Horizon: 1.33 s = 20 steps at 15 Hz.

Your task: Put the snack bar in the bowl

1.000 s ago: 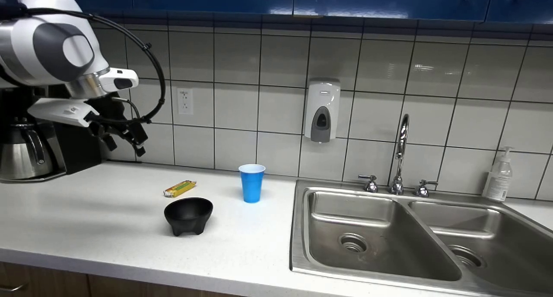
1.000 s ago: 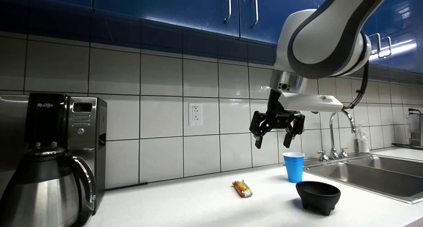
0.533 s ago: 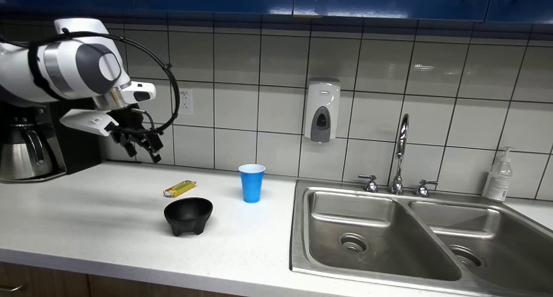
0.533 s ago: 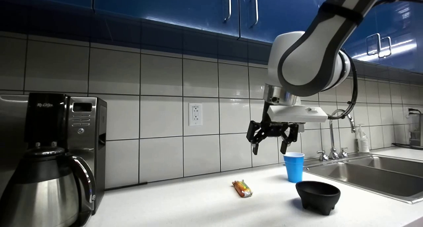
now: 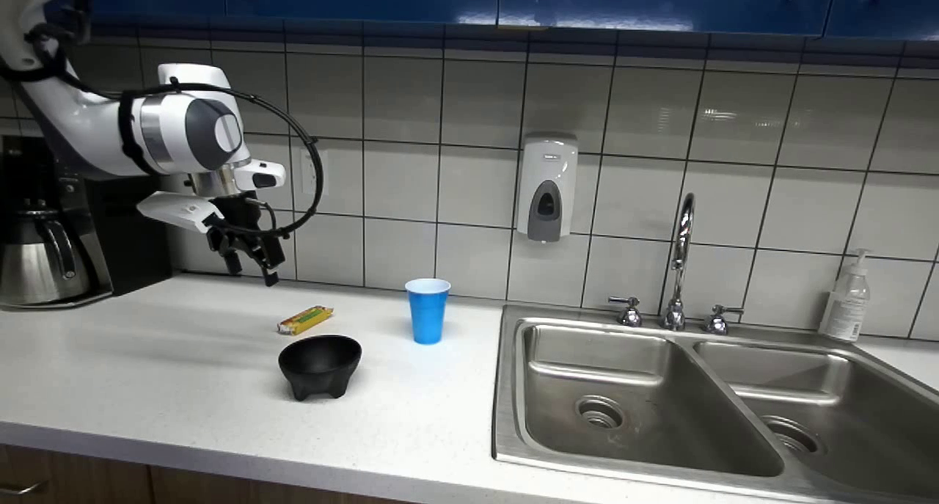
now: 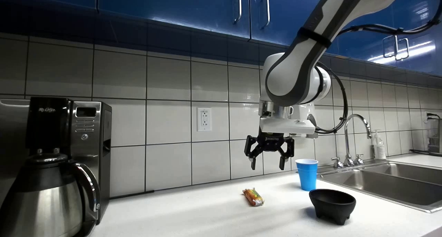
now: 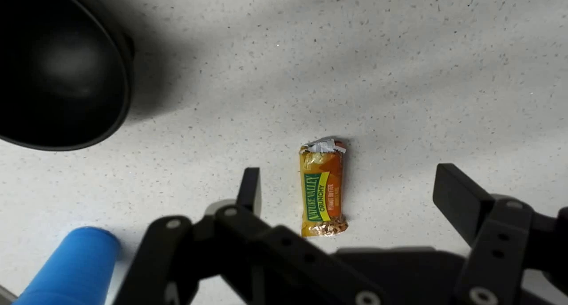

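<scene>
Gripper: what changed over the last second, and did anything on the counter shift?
In an exterior view, the arm has brought the gripper down and left, closer to the bar. Nothing was grasped or let go; the jaws stand open. Bar, bowl and cup stayed put.

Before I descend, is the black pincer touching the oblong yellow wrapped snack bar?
Apart: an exterior view shows the pincer above the snack bar, clear gap between.
</scene>
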Each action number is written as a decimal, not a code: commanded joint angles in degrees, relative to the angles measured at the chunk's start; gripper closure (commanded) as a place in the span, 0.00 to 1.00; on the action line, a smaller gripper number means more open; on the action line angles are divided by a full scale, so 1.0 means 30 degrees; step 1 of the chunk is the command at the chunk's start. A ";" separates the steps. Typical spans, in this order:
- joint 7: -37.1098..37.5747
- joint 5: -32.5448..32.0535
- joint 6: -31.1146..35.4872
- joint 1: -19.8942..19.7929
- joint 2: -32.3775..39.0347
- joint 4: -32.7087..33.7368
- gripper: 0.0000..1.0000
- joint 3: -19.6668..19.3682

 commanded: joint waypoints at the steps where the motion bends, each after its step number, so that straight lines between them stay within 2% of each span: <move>1: 0.0771 -0.0390 -0.1601 0.1465 0.1977 0.2386 0.00 -0.1292; 10: 0.0687 -0.0007 -0.2302 0.3657 0.5218 0.5567 0.00 -0.3847; 15: 0.1068 -0.0170 -0.2085 0.4361 0.6618 0.6932 0.00 -0.5066; 20: 0.0804 0.0313 -0.2388 0.4704 0.7954 0.8230 0.00 -0.5597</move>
